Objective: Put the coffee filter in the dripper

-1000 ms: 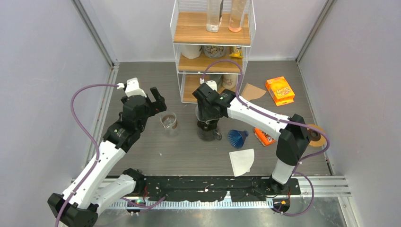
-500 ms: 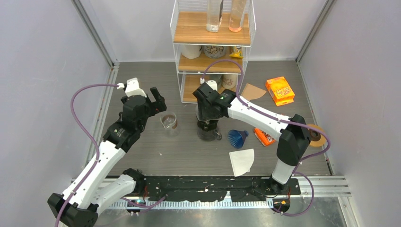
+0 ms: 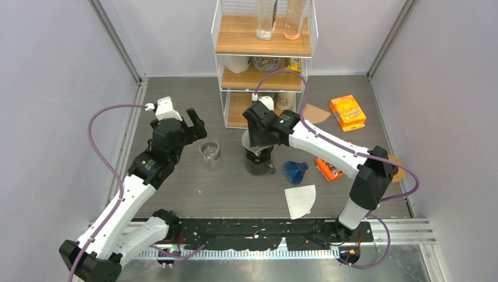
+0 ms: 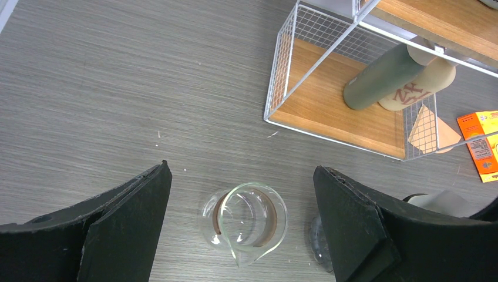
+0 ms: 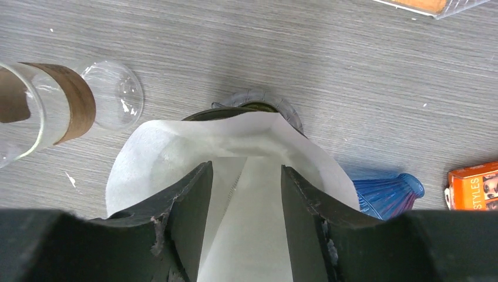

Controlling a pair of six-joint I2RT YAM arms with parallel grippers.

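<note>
A white coffee filter [image 5: 170, 147] stands spread as a cone in the dark dripper [image 5: 258, 98]; in the top view the filter [image 3: 253, 147] shows at the mouth of the dripper [image 3: 261, 164]. My right gripper [image 5: 246, 167] hangs just above it, jaws partly apart, with the filter's inner seam showing in the gap and nothing pinched. From above, the right gripper [image 3: 257, 136] is over the dripper. My left gripper [image 4: 241, 170] is wide open over a glass beaker [image 4: 249, 217], holding nothing.
A second white filter [image 3: 300, 200] lies flat near the front. A blue fluted cone [image 3: 295, 171], an orange packet [image 3: 327, 169] and a tape roll [image 3: 392, 167] sit to the right. The wire shelf rack [image 3: 264, 59], a brown filter [image 3: 314, 113] and an orange box [image 3: 347, 112] stand behind.
My right gripper has drawn up from the dripper, and the white filter now shows in the dripper's mouth. The left arm has not moved.
</note>
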